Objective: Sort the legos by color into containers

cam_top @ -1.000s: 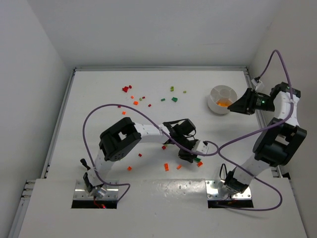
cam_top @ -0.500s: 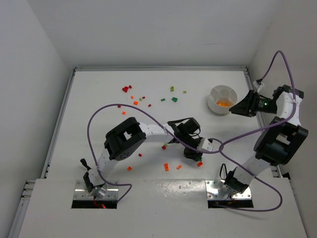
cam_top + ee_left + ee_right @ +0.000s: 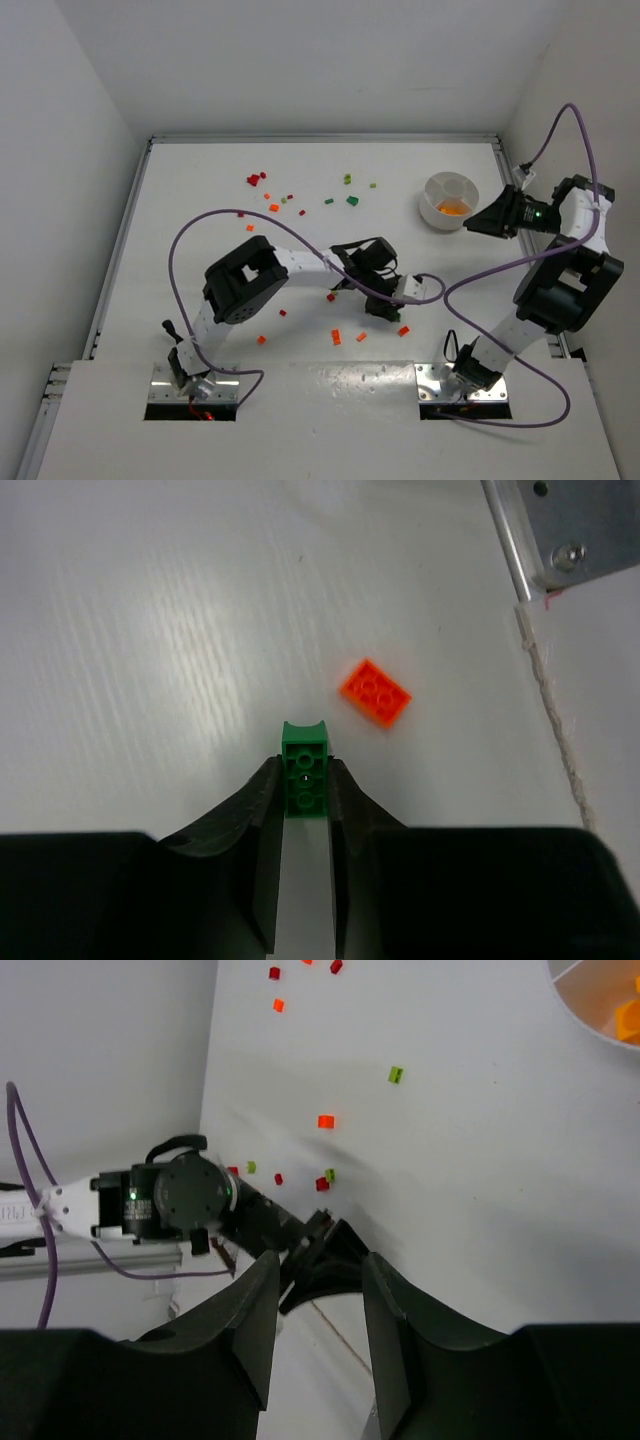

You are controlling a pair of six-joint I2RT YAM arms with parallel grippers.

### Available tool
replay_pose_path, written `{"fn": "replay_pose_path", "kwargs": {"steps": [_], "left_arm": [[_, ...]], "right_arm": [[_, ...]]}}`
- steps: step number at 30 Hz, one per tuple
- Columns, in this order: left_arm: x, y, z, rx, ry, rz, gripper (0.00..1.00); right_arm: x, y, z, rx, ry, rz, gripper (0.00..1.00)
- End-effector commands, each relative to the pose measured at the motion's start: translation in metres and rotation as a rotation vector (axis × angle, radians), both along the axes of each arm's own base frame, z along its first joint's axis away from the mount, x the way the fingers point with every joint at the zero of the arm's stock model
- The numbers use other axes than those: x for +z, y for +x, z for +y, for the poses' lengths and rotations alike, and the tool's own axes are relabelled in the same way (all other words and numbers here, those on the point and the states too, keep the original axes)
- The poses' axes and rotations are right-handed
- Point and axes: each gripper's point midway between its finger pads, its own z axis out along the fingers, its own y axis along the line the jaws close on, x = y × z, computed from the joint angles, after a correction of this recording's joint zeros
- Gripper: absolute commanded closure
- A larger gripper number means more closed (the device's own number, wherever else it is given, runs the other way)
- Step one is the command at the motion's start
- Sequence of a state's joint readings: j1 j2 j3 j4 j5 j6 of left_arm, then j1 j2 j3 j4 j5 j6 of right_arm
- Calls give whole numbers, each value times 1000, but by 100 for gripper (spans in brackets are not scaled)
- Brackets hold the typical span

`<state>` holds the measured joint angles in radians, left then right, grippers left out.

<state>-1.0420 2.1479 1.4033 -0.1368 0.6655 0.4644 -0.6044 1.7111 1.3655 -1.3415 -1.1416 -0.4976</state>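
My left gripper (image 3: 304, 770) is shut on a small green lego (image 3: 304, 745), held low over the white table; it also shows in the top view (image 3: 385, 308). An orange lego (image 3: 375, 692) lies just ahead and to the right of it, apart from it. The round white dish (image 3: 448, 188) stands at the right of the table with orange legos (image 3: 452, 209) in one compartment. My right gripper (image 3: 470, 225) hangs open and empty just right of the dish; in the right wrist view (image 3: 318, 1270) the dish rim (image 3: 585, 1015) is at the top right corner.
Loose legos lie scattered: a red cluster (image 3: 257, 179) and orange ones (image 3: 274, 207) at the back left, green ones (image 3: 351, 200) at the back middle, orange ones (image 3: 337, 336) near the front. A purple cable (image 3: 200, 225) loops over the table. A metal base plate (image 3: 560, 530) lies close by.
My left gripper with the green lego has shifted slightly right and then a little back. My right gripper has shifted slightly toward the front beside the dish.
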Motion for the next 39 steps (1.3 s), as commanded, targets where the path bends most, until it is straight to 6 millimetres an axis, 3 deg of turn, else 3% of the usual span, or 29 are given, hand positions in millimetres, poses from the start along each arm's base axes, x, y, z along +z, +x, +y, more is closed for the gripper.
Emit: {"fn": "replay_pose_path", "kwargs": {"steps": [1,2,3,5,10,12,14,18,20,22,28,34,39], "left_arm": [[39,33,26,138,-38,25,86],[47,53,39,192,-50,40,86],[57,59,46,211,-70,63,86],[89,88,65,308,-126,94,87],[150,114,97,395,-243,210,87],[162,124,109,447,-259,286,87],[191,129,115,438,-324,359,87],[219,127,125,421,-376,379,87],[226,118,127,389,-388,384,87],[227,111,128,361,-382,412,87],[234,108,135,363,-388,394,87],[241,107,137,363,-401,366,87],[241,108,137,360,-403,358,87]], "right_arm": [[7,-7,14,21,85,-37,61],[11,-7,19,35,85,-63,61],[9,-7,23,53,86,-86,61],[15,-9,30,67,88,-121,61],[18,-7,60,225,25,-186,67],[18,-7,77,311,-17,-208,67],[17,-8,113,464,-30,-221,68],[20,3,142,595,-62,-280,66],[30,11,154,634,-71,-320,58],[38,12,174,700,-75,-364,56],[25,-1,218,818,-28,-273,56],[14,-14,236,867,15,-207,56],[21,-19,247,887,50,-214,56]]}}
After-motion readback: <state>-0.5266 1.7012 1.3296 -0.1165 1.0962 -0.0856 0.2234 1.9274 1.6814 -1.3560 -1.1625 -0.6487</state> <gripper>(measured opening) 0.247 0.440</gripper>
